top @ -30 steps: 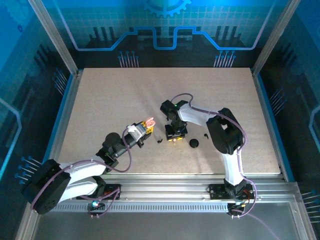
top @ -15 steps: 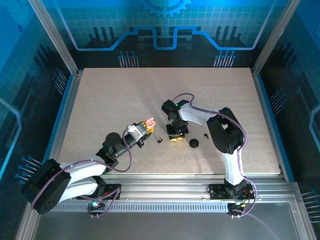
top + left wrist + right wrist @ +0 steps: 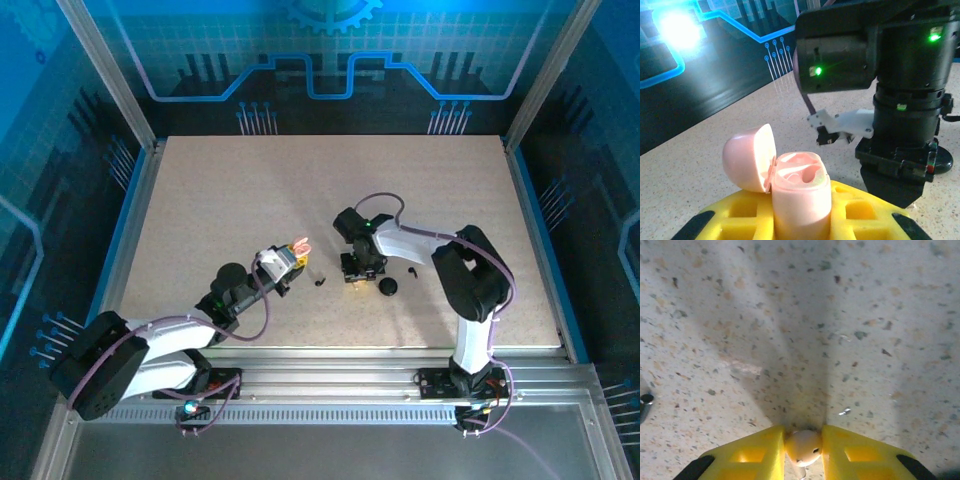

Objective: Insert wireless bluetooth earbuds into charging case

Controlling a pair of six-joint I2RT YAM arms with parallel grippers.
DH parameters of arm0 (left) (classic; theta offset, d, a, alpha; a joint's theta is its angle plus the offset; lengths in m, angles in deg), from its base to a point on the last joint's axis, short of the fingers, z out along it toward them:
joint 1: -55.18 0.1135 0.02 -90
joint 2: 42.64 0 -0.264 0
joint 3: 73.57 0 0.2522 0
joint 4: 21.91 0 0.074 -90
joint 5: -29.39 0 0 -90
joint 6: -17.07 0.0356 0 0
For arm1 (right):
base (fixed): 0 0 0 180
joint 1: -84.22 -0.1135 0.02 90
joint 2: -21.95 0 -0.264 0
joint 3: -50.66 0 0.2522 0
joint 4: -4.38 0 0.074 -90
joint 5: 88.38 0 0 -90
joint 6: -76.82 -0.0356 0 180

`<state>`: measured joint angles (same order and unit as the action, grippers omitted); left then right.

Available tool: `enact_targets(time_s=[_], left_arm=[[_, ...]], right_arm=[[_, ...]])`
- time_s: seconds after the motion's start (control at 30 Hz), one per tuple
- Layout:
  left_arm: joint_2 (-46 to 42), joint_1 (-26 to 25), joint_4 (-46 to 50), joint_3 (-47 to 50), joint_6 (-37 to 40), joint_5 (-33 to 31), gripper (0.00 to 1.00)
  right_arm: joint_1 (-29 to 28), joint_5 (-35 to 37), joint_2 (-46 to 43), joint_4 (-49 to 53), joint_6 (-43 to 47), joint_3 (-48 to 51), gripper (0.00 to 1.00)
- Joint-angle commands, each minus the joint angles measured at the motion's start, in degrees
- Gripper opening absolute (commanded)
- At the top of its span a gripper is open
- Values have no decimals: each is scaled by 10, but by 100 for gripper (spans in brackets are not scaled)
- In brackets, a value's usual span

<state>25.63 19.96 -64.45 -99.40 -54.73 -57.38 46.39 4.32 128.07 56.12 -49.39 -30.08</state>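
Left gripper (image 3: 800,217) tight on open pink case (image 3: 799,187) — right gripper (image 3: 804,459) snug around pale earbud (image 3: 801,444).

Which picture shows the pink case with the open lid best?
The left wrist view: the pink case sits close up, lid flipped open, held in the left gripper. In the top view it is a tiny pink speck.

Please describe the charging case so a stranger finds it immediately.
On the speckled beige table, look near the middle at the left tool. The charging case stands between its yellow fingers. It is pale pink with its lid open, unlike the black pieces nearby.
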Motion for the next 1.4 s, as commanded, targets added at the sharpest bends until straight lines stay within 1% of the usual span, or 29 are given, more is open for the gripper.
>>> enact_targets(time_s=[0.0,0.23,0.43,0.53,0.6,0.67,0.8,0.93,1.13,1.23,1.37], left_arm=[[16,-4,3,-23,6,1,16],[50,-18,-13,-33,-12,10,16],[86,-48,-38,-37,-15,2,16],[114,-68,-67,-34,-27,-15,16],[131,-79,-79,-33,-35,-16,16],[163,-90,-110,-32,-34,-25,16],[240,-100,-233,-25,-54,-34,16],[288,-113,-240,-49,-46,-33,16],[308,-119,-240,-57,-38,-36,16],[310,-120,-240,-54,-37,-36,16],[312,-121,-240,-56,-44,-39,16]], right_arm=[[7,24,-36,-42,-14,26,25],[6,34,-95,-102,-29,81,25],[10,44,-152,-147,-34,133,25],[10,36,-180,-176,-35,159,25],[10,31,-195,-185,-32,163,25],[10,30,-211,-197,-26,186,25],[14,34,-234,-213,-24,195,25],[16,22,-245,-234,-21,194,25],[16,15,-272,-247,-27,199,25],[17,13,-304,-274,-35,218,25],[15,28,-365,-340,-41,265,25]])
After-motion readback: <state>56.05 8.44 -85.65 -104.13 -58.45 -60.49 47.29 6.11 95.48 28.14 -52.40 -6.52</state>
